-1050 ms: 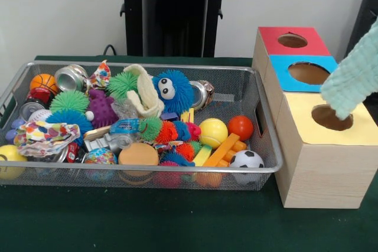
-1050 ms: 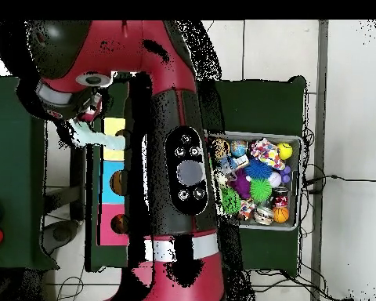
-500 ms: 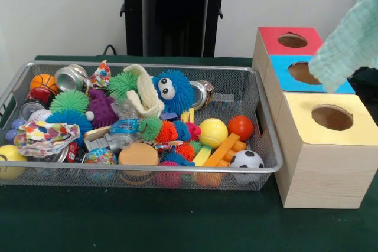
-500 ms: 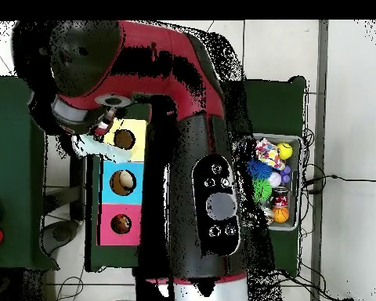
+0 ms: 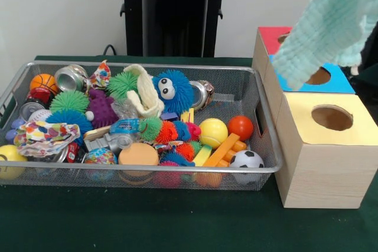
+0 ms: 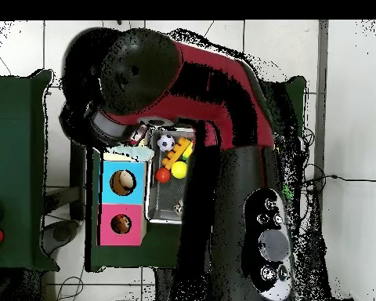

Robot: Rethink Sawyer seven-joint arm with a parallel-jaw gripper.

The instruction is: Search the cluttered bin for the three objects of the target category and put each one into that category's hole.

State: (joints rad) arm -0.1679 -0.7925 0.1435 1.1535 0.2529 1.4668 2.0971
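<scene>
A mint green knitted cloth (image 5: 328,28) hangs in the air at the top right, draped in front of the red box (image 5: 269,36) and the blue box (image 5: 336,82). It hangs clear of the yellow box (image 5: 307,107) and its round hole (image 5: 332,118). In the overhead view the cloth (image 6: 128,152) shows below the arm's wrist, where my gripper (image 6: 142,133) is mostly hidden and holds it. The mesh bin (image 5: 142,172) holds more cloths: a patterned one (image 5: 44,134), a cream one (image 5: 144,95) and a small patterned scrap (image 5: 100,75).
The bin is crowded with spiky balls, cans, a blue fuzzy toy (image 5: 172,90), a yellow ball (image 5: 213,132), a red ball (image 5: 240,127) and a soccer ball (image 5: 246,159). The three boxes stand in a row right against the bin's right side.
The cloth has risen from above the yellow hole and moved up and left, now in front of the blue and red boxes. Overhead, the arm has swung across toward the bin.
</scene>
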